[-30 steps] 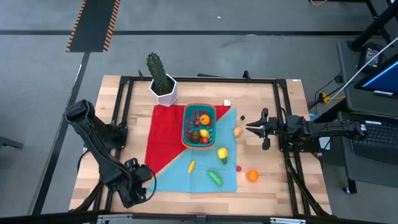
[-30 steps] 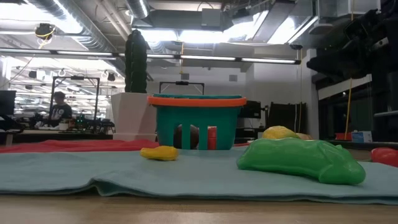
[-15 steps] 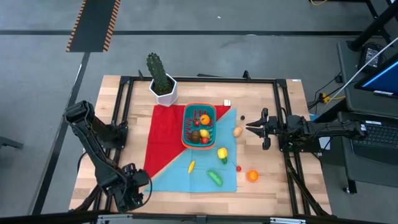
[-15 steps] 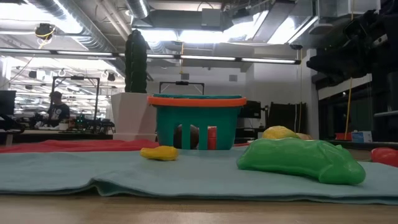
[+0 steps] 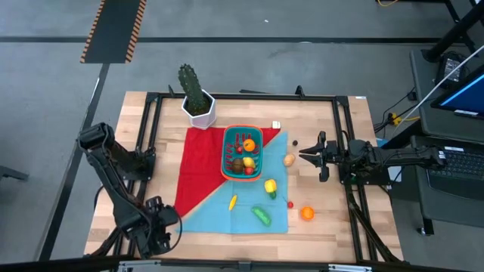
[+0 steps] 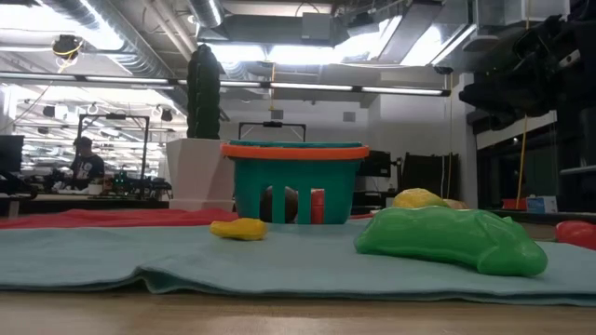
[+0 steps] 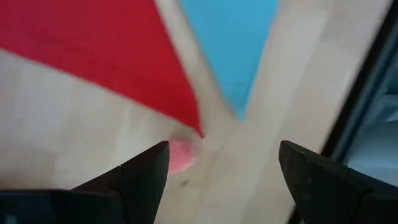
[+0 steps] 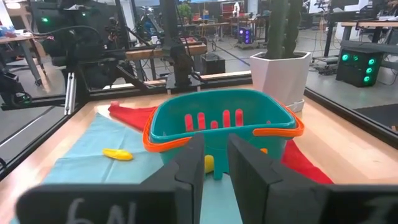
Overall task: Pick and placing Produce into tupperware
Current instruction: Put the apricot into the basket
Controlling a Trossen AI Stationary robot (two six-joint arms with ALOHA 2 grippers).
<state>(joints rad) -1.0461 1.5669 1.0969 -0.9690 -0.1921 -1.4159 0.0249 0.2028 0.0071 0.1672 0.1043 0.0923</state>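
The teal tupperware (image 5: 242, 153) with an orange-red rim stands mid-table on a red cloth (image 5: 200, 162) and holds several produce pieces. More produce lies on the blue cloth (image 5: 242, 211) and the wood: a yellow piece (image 5: 270, 185), a green one (image 5: 262, 216), a small yellow one (image 5: 233, 202), a tan one (image 5: 289, 159) and an orange one (image 5: 307, 213). My left gripper (image 5: 159, 228) points down near the table's near-left corner, open (image 7: 222, 152), over bare wood by the red cloth's corner. A small pink thing (image 7: 180, 155) shows beside one fingertip. My right gripper (image 5: 304, 155) waits level, right of the tupperware, nearly shut (image 8: 215, 146).
A green cactus in a white pot (image 5: 198, 104) stands at the far left, behind the tupperware. A black frame (image 5: 147, 136) runs around the table's working area. Bare wood lies left of the cloths. A person (image 6: 86, 158) sits far off in the room.
My left gripper has moved a little toward the table's near-left corner, away from the cloths, still pointing down and still open. The produce and the tupperware have stayed where they were.
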